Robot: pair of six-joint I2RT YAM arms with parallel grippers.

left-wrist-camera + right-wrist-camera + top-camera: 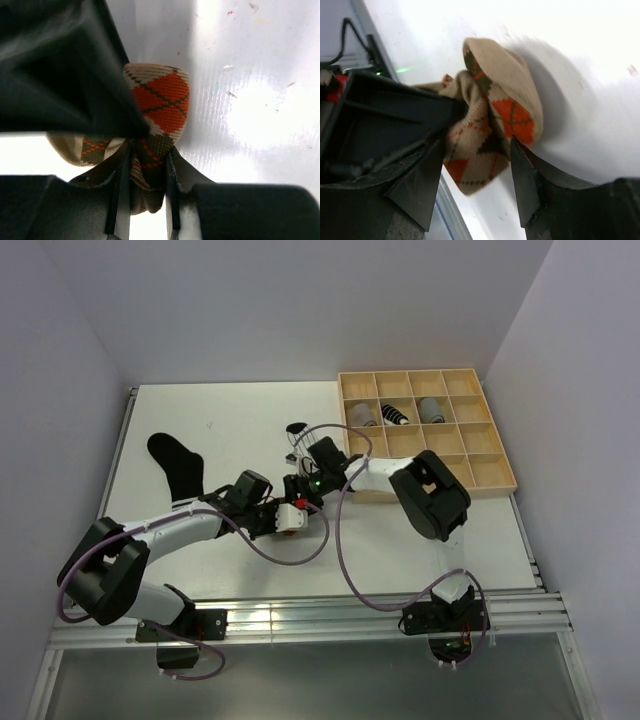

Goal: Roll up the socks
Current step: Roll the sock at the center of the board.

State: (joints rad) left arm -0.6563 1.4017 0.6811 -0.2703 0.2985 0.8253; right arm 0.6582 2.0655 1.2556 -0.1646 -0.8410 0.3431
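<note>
A tan argyle sock with orange diamonds sits bunched on the white table, near its middle. The left gripper pinches one fold, and the right gripper opens around the bundle opposite. A black sock lies flat, well apart. A wooden tray holds three rolled socks (one per compartment, side by side).

A wooden divided tray sits on the white table.

Overhead view; wrist cameras closely share sock.
</note>
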